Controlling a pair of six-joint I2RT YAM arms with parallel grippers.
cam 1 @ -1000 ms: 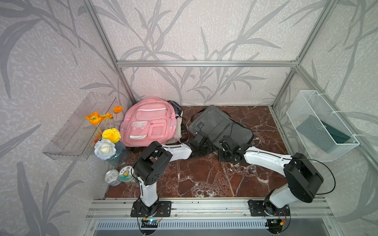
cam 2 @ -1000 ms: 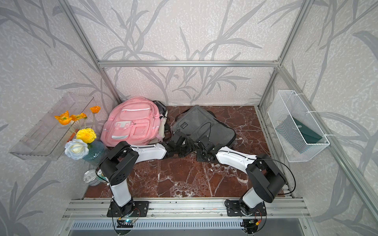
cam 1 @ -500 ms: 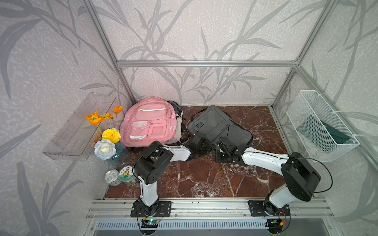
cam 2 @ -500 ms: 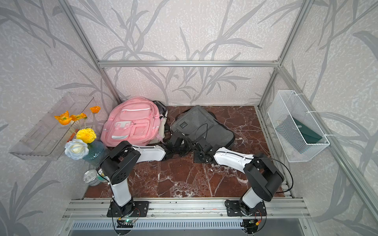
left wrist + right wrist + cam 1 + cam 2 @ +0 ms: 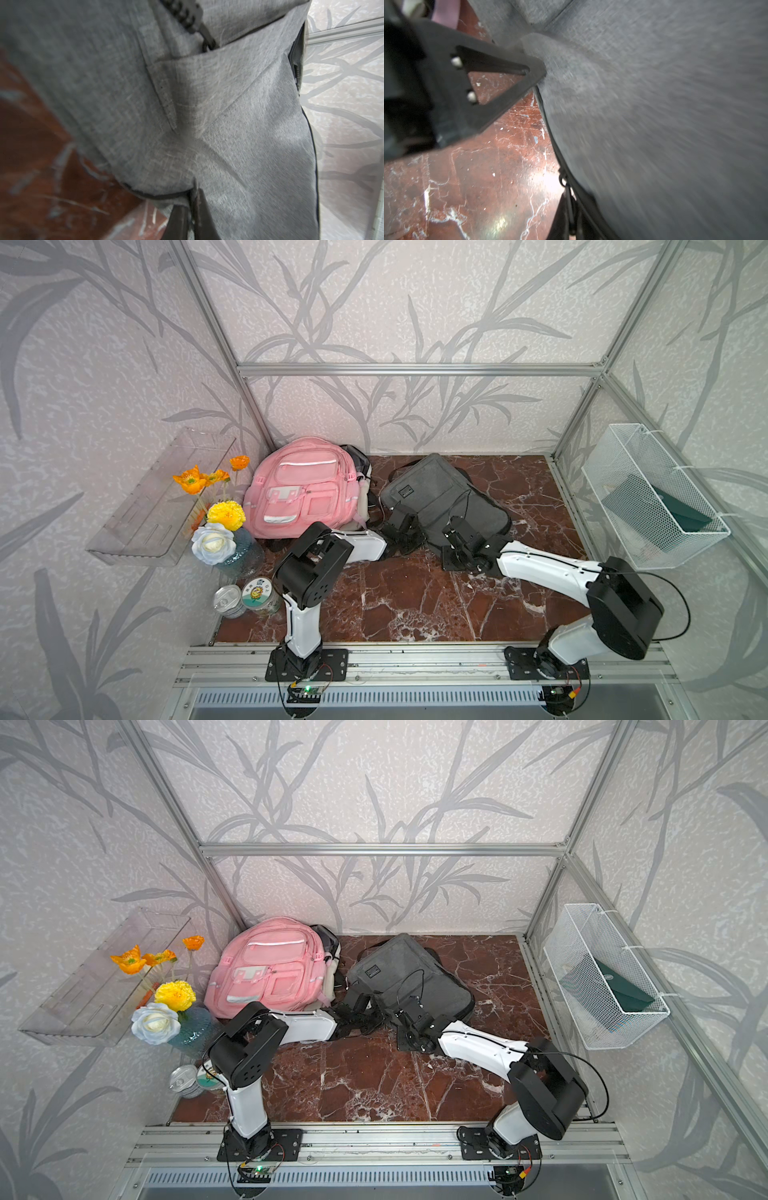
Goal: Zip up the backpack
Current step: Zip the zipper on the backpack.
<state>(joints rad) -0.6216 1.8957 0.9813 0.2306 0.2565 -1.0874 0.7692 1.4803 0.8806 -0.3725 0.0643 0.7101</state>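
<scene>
The left arm (image 5: 301, 620) and the right arm (image 5: 544, 568) have white links and bulky black joint housings (small round holes on the left one). A thin black cable (image 5: 687, 610) loops at lower right; black base plates (image 5: 338, 664) carry screws.

1. Walls (image 5: 415, 302): pale textured paper with a grey leaf-and-stem print, on the back and on both sides of me.
2. Frame (image 5: 415, 369): aluminium bars. One crossbar runs along the back wall, with posts at both back corners.
3. Floor (image 5: 415, 597): red-brown marble with white veins. Close up in my right wrist view it looks scuffed and carries a bright patch of glare.
4. Shelf (image 5: 137, 522): clear plastic, fixed to the wall on my left.
5. Basket (image 5: 623, 472): white wire mesh, hung on the wall on my right, with something dark green inside.
6. Rail (image 5: 415, 659): metal, along the floor's near edge. A slotted grille (image 5: 415, 697) sits just below it.
7. Light: bright and even, with soft shadows.
</scene>
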